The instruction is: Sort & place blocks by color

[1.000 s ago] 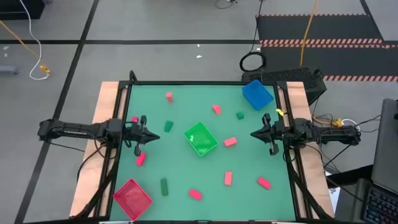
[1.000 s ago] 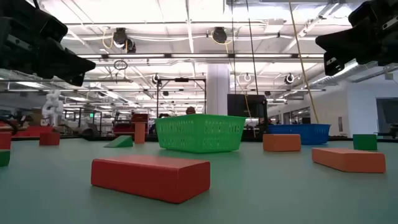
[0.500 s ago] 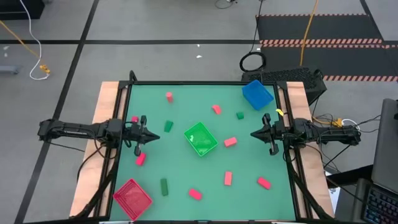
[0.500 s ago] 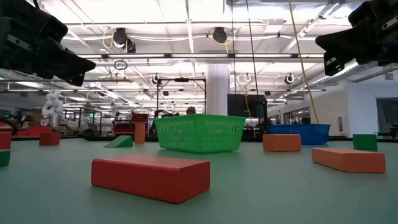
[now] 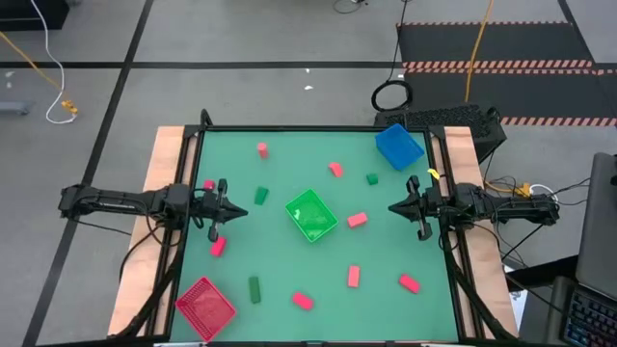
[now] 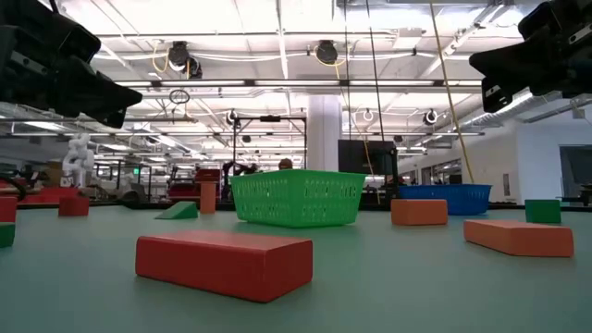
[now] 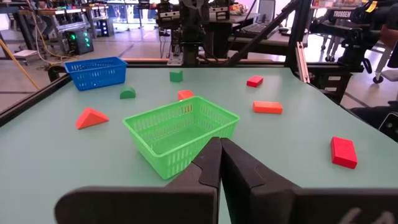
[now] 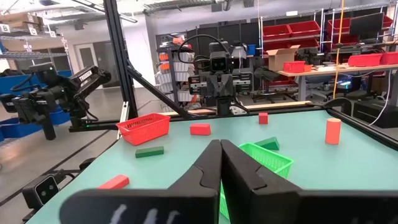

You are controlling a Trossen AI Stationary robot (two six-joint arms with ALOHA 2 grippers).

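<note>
Small red blocks lie scattered on the green table, among them ones at the back (image 5: 262, 149), right of centre (image 5: 358, 220) and near the front (image 5: 303, 301). Dark green blocks (image 5: 261, 196) (image 5: 254, 288) (image 5: 372, 179) lie among them. My left gripper (image 5: 232, 211) hovers shut and empty at the table's left edge, pointing inward. Opposite it, at the right edge, my right gripper (image 5: 392, 207) is also shut with nothing in it. In the left wrist view the closed gripper (image 7: 220, 143) points at the green bin (image 7: 180, 130).
A green bin (image 5: 311, 214) sits mid-table, a blue bin (image 5: 399, 146) at the back right corner, a red bin (image 5: 204, 306) at the front left corner. In the low view, a red block (image 6: 225, 264) lies close to the camera.
</note>
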